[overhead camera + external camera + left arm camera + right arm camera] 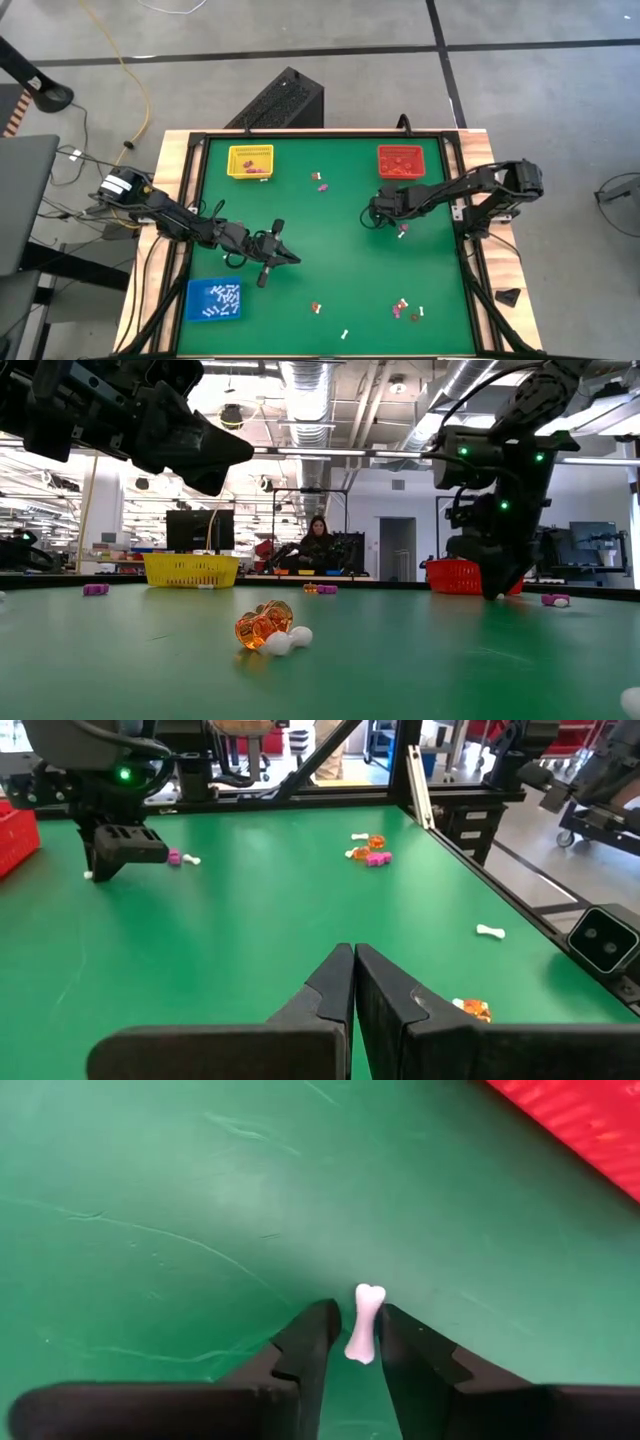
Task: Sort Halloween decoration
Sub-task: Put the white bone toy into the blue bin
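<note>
Tiny Halloween trinkets lie scattered on the green mat. In the right wrist view a white bone [363,1323] lies flat on the mat just in front of the red tray [402,160]. My right gripper [360,1342] points steeply down over it. Its fingers are open and stand close on either side of the bone, with a narrow gap on each side. A purple trinket and another white bone [402,231] lie beside this gripper. My left gripper [353,965] is shut and holds nothing. It hovers nearly level above the mat at the middle left [288,257].
A yellow tray [250,160] holding purple pieces stands at the far left. A blue tray [213,300] with white bones stands at the near left. Loose trinkets lie near the far middle [321,181] and along the near edge [402,307]. An orange piece with white bones [266,629] lies near the near edge.
</note>
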`<state>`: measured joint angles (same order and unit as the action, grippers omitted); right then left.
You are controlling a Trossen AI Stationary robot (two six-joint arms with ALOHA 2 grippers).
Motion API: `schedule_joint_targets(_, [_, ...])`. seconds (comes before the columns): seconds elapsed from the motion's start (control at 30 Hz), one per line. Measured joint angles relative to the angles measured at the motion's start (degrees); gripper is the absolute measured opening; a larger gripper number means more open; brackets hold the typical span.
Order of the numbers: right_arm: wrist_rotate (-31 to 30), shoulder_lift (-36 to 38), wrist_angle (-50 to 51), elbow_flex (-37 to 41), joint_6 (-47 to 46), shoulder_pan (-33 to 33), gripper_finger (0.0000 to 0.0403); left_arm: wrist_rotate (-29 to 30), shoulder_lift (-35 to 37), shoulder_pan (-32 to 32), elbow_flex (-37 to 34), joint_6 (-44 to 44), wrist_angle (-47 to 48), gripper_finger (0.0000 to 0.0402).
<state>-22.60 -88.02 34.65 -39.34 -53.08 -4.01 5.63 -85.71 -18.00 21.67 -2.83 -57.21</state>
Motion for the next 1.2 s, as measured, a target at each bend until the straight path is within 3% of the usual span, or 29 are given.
schedule_joint_targets(0.3, [0.8, 2.1, 0.5, 0.1, 0.2, 1.4, 0.0021, 0.3, 0.0, 0.0, 0.0, 0.1, 0.0, 0.0000])
schedule_joint_targets(0.53, [5.3, 5.6, -3.4, -1.8, 1.6, 6.7, 0.0019, 1.3, 0.0, 0.1, 0.0, 0.2, 1.0, 0.0000])
schedule_joint_targets(0.77, [6.9, 6.5, -21.2, -3.4, 7.3, 14.3, 0.0019, 3.9, 0.0, 0.1, 0.0, 0.4, 3.2, 0.0000])
schedule_joint_targets(0.9, [8.2, 5.2, -37.5, -3.6, 12.1, 18.8, 0.0019, 13.2, 0.0, 0.1, 0.0, 0.7, 5.1, 0.0000])
schedule_joint_targets(1.0, [8.4, 2.2, -49.2, -3.8, 15.1, 21.6, 0.0019, 21.3, 2.0, 0.9, -0.3, -1.3, 9.2, 0.0000])
schedule_joint_targets(1.2, [11.8, -10.1, -54.2, -13.7, 21.3, 24.3, 0.0020, 22.1, 13.2, 2.7, -2.5, -7.2, 24.3, 0.0000])
